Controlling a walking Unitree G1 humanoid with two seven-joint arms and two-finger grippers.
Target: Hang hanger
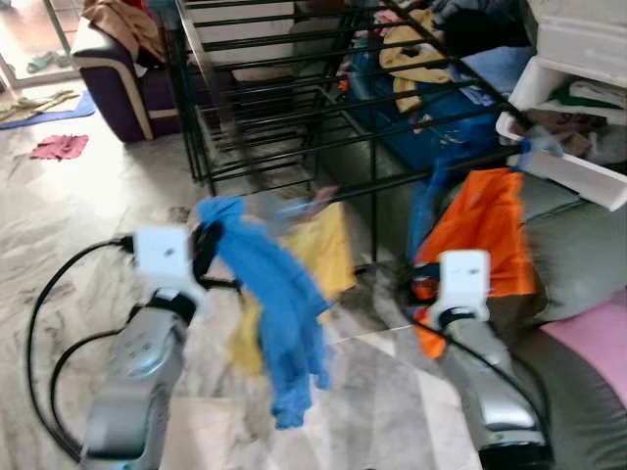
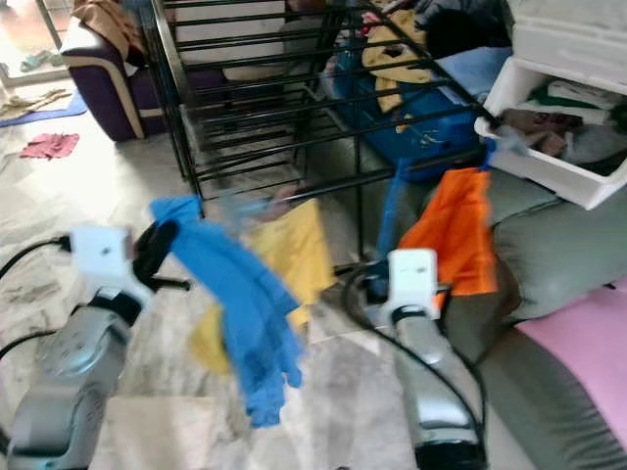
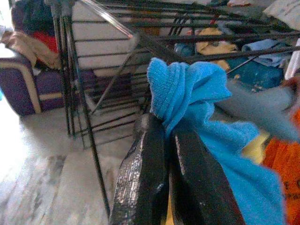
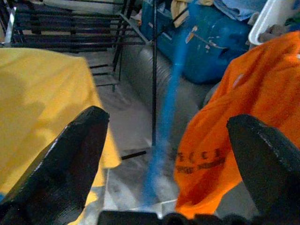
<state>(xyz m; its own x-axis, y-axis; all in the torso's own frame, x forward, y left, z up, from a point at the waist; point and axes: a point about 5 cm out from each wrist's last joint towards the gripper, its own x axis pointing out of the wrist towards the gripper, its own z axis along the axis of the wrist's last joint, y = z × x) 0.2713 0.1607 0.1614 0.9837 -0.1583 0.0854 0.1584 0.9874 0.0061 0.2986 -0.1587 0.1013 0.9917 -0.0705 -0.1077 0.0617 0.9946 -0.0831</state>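
Left pincer (image 3: 164, 140) is clamped tight on the bunched top of a blue cloth (image 1: 274, 294), held up in front of the black drying rack (image 1: 294, 88), not yet on a bar. Right pincer (image 4: 168, 154) gapes wide, holding nothing, near the rack's orange garment (image 1: 485, 235). By my judgement, the hanging remains to be done.

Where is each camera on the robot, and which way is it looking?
Left eye view: on the head, looking forward and down at the black drying rack; both silver arms show, the left gripper holding the blue cloth.
Right eye view: same head, same scene.
Left wrist view: along the left gripper's fingers, shut on the blue cloth, rack behind.
Right wrist view: between the open right gripper fingers, at the orange garment and yellow cloth.
Shared: rack and cloths.
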